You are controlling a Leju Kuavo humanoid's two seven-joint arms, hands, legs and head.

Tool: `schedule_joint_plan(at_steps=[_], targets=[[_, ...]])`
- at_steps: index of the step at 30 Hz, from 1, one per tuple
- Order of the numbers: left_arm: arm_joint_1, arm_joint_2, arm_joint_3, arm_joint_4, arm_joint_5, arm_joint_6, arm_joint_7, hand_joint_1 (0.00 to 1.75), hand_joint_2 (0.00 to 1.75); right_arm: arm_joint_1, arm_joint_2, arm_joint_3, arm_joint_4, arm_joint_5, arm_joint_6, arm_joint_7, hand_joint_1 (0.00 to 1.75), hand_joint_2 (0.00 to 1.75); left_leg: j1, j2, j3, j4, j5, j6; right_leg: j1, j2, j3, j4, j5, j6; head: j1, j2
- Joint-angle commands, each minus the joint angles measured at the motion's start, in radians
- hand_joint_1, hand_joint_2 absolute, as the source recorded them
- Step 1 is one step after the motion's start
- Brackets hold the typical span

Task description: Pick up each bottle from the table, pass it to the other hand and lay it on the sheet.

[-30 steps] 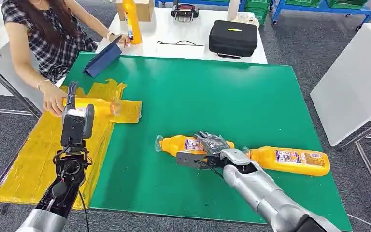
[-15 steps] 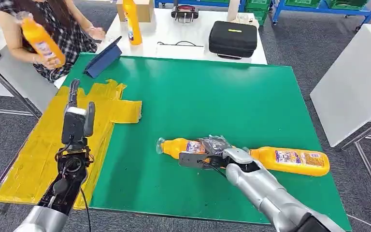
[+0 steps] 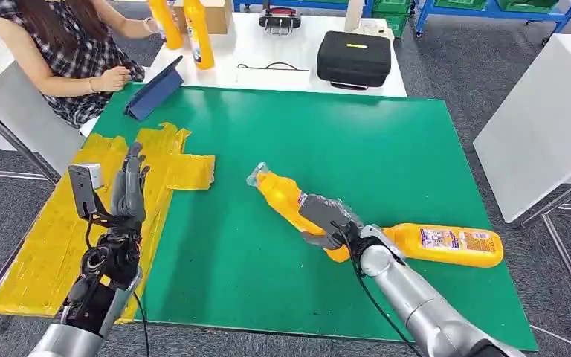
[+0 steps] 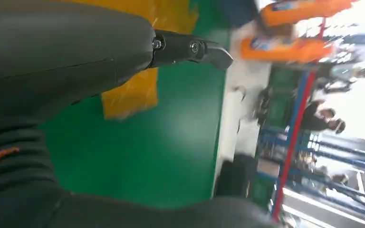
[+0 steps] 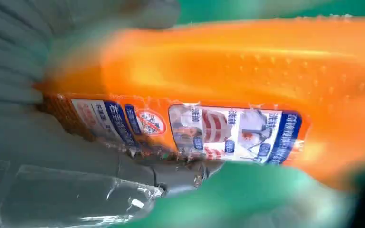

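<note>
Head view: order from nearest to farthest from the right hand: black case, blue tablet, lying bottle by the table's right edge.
From the right hand:
1. Lying bottle, just beside the hand toward the right edge.
2. Black case, on the white table beyond.
3. Blue tablet, far left.

A robot test lab or workshop, set up for handling trials.

A green-topped table (image 3: 386,149) stands on grey carpet, with a white bench (image 3: 268,52) behind carrying a black equipment case (image 3: 355,58). Blue shelving racks (image 3: 491,9) hold green crates along the far wall, and a person (image 3: 59,52) sits beside the table with a tablet (image 3: 155,89).
</note>
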Motion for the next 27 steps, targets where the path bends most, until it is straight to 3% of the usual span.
schedule_joint_plan(at_steps=[1, 6, 10, 27], targets=[[0.079, -0.061, 0.003, -0.098, 0.129, -0.095, 0.081, 0.0, 1.75, 0.058, 0.057, -0.107, -0.227, -0.097, -0.088, -0.061, 1.75, 1.75, 0.0, 0.0, 0.001, 0.0, -0.003, -0.002, 0.0, -0.001, 0.001, 0.0, -0.003, -0.002, 0.0, 0.0], [0.079, -0.076, -0.071, -0.144, 0.117, -0.091, 0.103, 0.0, 1.75, 0.041, 0.082, -0.071, -0.228, -0.1, -0.1, -0.049, 1.75, 1.75, 0.001, 0.0, -0.003, 0.0, -0.002, -0.001, 0.0, 0.0, -0.002, 0.0, -0.003, -0.001, 0.0, 0.0], [0.043, -0.087, -0.145, -0.139, 0.099, -0.083, 0.123, 0.0, 1.75, 0.001, 0.156, -0.032, -0.165, -0.095, -0.1, -0.039, 1.75, 1.75, 0.0, 0.0, -0.009, 0.001, -0.001, -0.001, 0.0, 0.0, -0.008, 0.001, -0.002, -0.001, 0.0, 0.0], [0.028, -0.095, -0.235, -0.146, 0.088, -0.08, 0.135, 0.0, 1.75, -0.071, 0.253, 0.104, 0.084, -0.046, -0.032, 0.021, 1.75, 1.75, 0.001, -0.001, -0.007, 0.0, -0.002, -0.002, 0.001, -0.001, -0.006, 0.0, -0.003, -0.002, 0.0, 0.0]])
